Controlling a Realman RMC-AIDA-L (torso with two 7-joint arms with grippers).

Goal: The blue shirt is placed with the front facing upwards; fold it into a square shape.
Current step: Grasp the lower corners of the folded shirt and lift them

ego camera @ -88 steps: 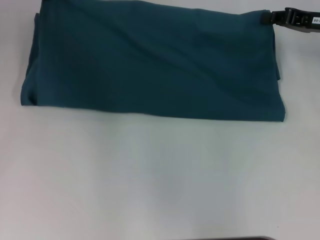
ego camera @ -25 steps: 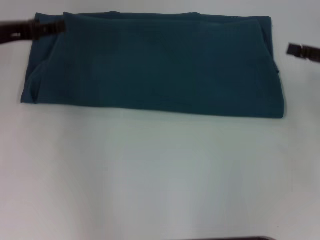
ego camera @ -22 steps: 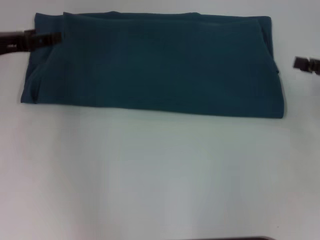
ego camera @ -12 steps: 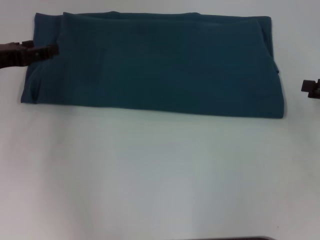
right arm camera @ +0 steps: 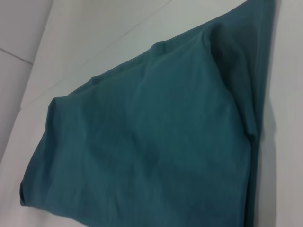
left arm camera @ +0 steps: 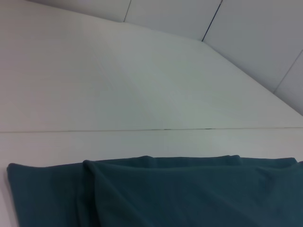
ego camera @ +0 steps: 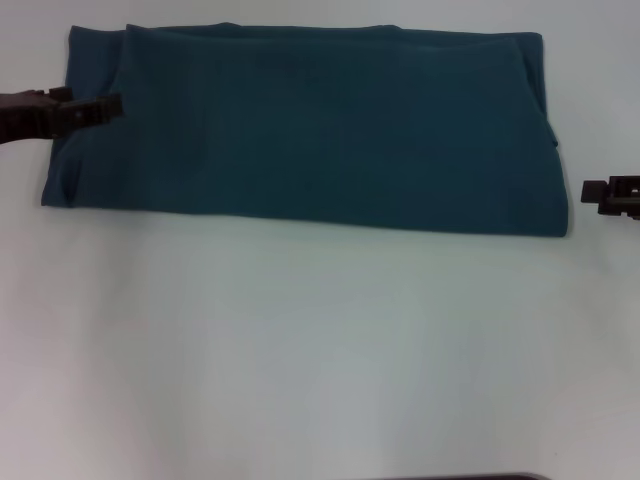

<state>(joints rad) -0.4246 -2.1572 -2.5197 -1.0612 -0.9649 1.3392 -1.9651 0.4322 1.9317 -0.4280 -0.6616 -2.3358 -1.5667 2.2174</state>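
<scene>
The blue shirt (ego camera: 310,125) lies flat on the white table (ego camera: 320,350) as a long folded rectangle with its plain teal side up; no letters show. My left gripper (ego camera: 108,103) reaches in from the left and hovers over the shirt's left end. My right gripper (ego camera: 598,193) sits just off the shirt's right end, near its front corner and apart from the cloth. The left wrist view shows the shirt (left arm camera: 156,194) with its layered folded edge. In the right wrist view the shirt (right arm camera: 156,142) fills most of the picture.
Bare white table spreads in front of the shirt. A thin seam (left arm camera: 142,128) runs across the tabletop beyond the shirt, with grey wall panels (left arm camera: 255,33) behind. A dark edge (ego camera: 460,477) shows at the near rim.
The shirt's far edge, raised 3.5 s ago, now lies flat. Over the last second both grippers moved toward the near side along the shirt's ends; the shirt itself stayed still.
</scene>
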